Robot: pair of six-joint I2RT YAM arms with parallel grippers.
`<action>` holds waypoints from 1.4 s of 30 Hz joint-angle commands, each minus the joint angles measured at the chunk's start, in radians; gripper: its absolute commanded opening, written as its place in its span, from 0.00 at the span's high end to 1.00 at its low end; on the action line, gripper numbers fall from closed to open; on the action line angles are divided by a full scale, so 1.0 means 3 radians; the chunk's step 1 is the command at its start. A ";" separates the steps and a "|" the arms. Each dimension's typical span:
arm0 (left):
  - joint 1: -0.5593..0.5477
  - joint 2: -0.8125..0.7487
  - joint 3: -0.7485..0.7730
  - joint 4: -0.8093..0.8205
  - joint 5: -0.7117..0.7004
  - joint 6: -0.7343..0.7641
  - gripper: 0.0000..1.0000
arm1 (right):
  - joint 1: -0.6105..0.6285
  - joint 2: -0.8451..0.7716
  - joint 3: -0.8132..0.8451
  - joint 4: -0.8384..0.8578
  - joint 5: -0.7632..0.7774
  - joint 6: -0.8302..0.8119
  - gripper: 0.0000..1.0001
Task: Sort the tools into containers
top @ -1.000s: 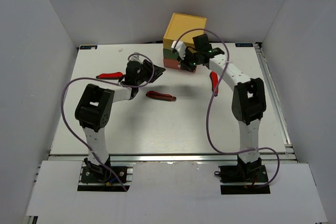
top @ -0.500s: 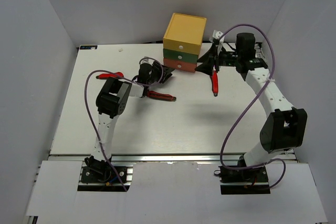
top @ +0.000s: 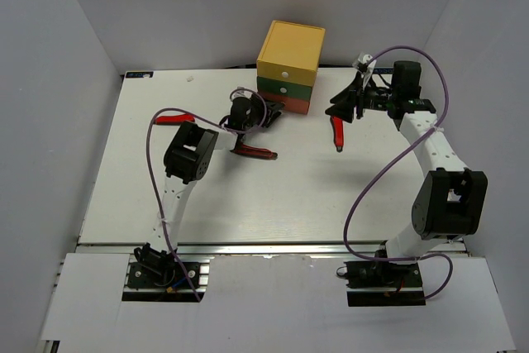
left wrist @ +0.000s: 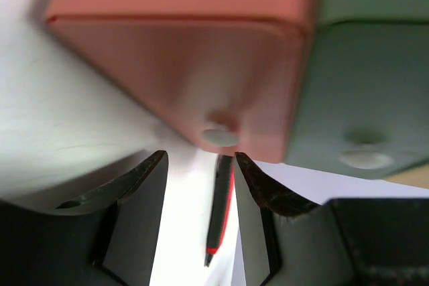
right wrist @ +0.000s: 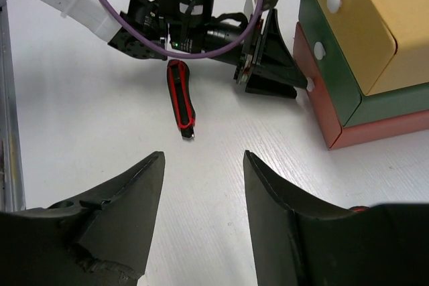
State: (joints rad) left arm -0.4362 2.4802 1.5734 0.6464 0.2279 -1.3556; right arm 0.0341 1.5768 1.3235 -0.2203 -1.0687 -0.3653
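right tool (right wrist: 202, 160) had pulled off the front of the drawer stack (top: 287, 72) and sat out to the stack's right, fingers wide, holding nothing. left tool (left wrist: 200, 165) had swung in to the stack's front, partly spread, with the white knob (left wrist: 220, 136) of the orange-red drawer (top: 288, 106) just ahead of the gap, not pinched yet. all three drawers looked shut. on the tabletop (top: 248, 212): near knife (top: 254, 152) front-left of the stack, right knife (top: 336, 131) front-right, far knife (top: 172, 118) well left. likely the left arm took over opening the bottom drawer; no tool looked sorted yet.
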 commanded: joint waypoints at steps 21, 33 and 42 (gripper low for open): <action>-0.0075 0.0037 -0.0014 0.0243 -0.0483 -0.0313 0.46 | -0.0078 -0.0163 -0.0198 0.0126 -0.0109 0.0001 0.42; -0.0105 0.0108 0.0104 0.0162 -0.0560 -0.0329 0.50 | -0.0078 -0.0174 -0.0260 0.0049 -0.0078 -0.0091 0.42; -0.0131 0.0108 0.0012 0.0299 -0.0550 -0.0400 0.62 | -0.0078 -0.0168 -0.0311 0.0013 -0.0043 -0.0137 0.42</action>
State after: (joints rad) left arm -0.4671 2.4996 1.5791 0.6983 0.0742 -1.4677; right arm 0.0143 1.5593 1.2396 -0.2146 -1.0733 -0.3901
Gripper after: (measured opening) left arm 0.393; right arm 0.578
